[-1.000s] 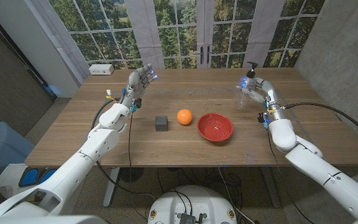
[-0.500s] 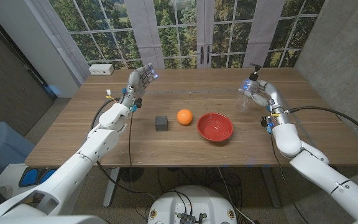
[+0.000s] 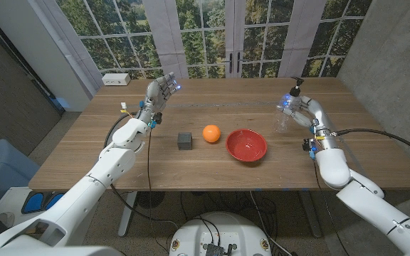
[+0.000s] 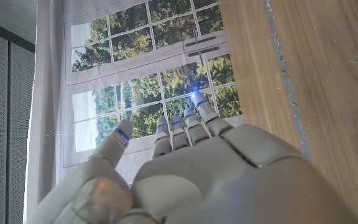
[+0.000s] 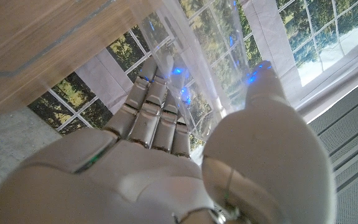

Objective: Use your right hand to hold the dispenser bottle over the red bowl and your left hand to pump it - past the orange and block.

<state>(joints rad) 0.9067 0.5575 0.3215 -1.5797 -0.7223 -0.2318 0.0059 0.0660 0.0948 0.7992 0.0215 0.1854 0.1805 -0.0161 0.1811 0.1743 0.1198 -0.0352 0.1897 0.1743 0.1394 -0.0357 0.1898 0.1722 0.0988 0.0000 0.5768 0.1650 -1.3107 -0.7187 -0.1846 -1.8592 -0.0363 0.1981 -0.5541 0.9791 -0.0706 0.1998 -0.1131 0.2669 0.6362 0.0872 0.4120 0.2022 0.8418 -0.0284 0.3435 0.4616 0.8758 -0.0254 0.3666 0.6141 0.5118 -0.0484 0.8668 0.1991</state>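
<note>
Right hand point(image 3: 299, 107) grips dispenser bottle point(image 3: 285, 112); left hand point(image 3: 159, 91) empty, fingers apart

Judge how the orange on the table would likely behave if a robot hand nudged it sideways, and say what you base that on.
The orange looks round and sits loose on the flat wooden table, so it would probably roll rather than slide. The grey block and red bowl sit on either side, so it might soon bump one. It appears firm, unlikely to deform.
</note>
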